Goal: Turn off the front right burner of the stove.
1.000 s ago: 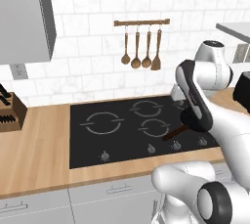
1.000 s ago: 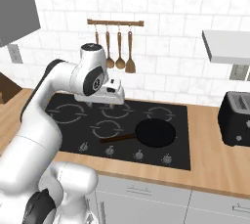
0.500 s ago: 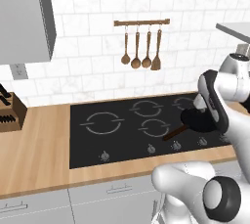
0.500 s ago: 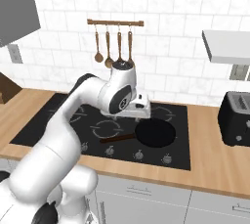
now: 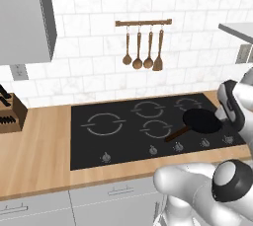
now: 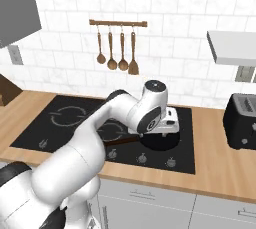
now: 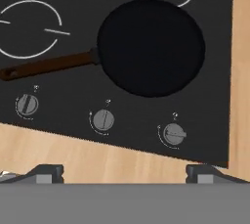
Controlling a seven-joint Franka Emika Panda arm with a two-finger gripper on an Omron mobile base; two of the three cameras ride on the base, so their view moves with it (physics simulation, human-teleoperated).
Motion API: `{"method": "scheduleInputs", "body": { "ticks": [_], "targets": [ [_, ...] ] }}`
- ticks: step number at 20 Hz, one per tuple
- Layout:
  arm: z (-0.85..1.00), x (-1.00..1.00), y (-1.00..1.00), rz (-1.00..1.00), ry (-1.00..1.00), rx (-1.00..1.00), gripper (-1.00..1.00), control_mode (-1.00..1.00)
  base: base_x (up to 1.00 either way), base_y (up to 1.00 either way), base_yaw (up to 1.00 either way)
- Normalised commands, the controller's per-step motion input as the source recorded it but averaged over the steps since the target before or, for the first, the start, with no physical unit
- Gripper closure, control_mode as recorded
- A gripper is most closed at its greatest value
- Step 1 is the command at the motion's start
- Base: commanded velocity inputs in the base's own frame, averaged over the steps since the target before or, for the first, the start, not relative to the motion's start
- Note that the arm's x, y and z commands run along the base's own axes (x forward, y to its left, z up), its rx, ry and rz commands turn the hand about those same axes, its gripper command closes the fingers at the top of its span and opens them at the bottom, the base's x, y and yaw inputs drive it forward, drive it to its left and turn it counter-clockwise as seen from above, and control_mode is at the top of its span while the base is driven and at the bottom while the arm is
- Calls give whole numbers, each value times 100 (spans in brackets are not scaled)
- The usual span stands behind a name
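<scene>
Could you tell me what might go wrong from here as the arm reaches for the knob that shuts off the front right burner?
1. Three alike knobs sit close together; the end effector could turn the middle knob instead of the rightmost knob.
2. The frying pan sits just behind the knobs on the stove; a low approach might nudge it or its handle.
</scene>
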Motion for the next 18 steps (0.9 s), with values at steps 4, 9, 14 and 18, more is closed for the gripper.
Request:
{"method": "scheduleInputs", "body": {
  "ticks": [4, 9, 14, 18],
  "targets": [
    [-31, 9, -58, 26, 0, -1, -100, -100, 0, 0, 0],
    [-37, 1, -46, 30, 0, 0, -100, -100, 0, 0, 0],
    [-36, 11, -29, 33, -1, 0, -100, -100, 0, 0, 0],
    [-31, 6, -27, 35, -5, 2, -100, -100, 0, 0, 0]
  ]
}}
